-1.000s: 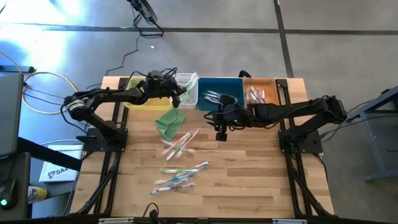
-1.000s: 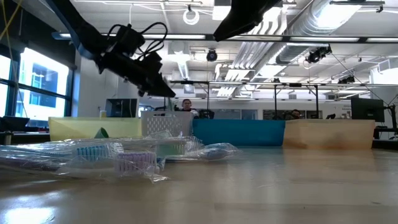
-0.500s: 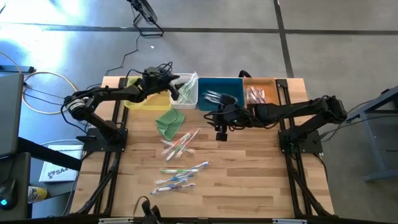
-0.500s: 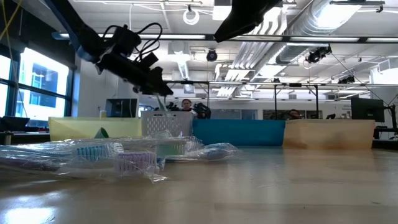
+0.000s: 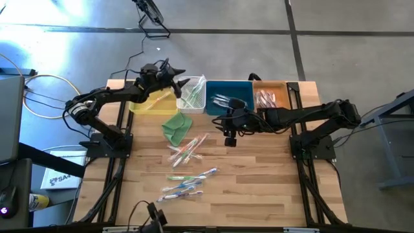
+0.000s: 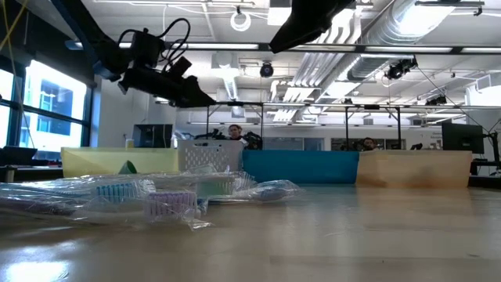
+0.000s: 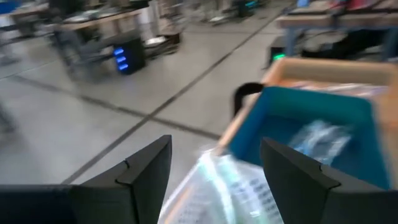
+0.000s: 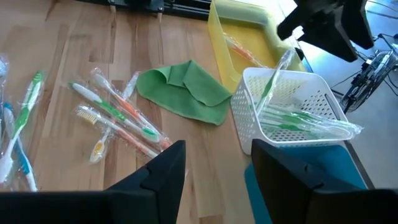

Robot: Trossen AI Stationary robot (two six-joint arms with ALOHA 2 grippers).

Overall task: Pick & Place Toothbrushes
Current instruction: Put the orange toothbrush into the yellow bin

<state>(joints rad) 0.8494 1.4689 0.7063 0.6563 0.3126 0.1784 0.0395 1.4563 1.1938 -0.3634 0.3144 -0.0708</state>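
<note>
Wrapped toothbrushes lie in two loose groups on the table, one (image 5: 187,150) mid-table and one (image 5: 186,182) nearer the front edge. More green ones lie in the white basket (image 5: 193,97); one (image 8: 273,71) leans against its rim. My left gripper (image 5: 180,82) hovers open above the yellow bin (image 5: 152,102) and the basket, with nothing between its fingers. My right gripper (image 8: 214,180) hangs open above the table, just in front of the blue bin (image 5: 229,97).
A folded green cloth (image 5: 176,126) lies in front of the basket. The yellow, white, blue and wooden bins (image 5: 272,97) stand in a row along the far edge, each holding toothbrushes. Bare wood lies on the table's right half.
My left gripper has opened and let go of a green wrapped toothbrush, which now rests in the white basket. The gripper has then risen and drawn back toward the table's far left corner.
</note>
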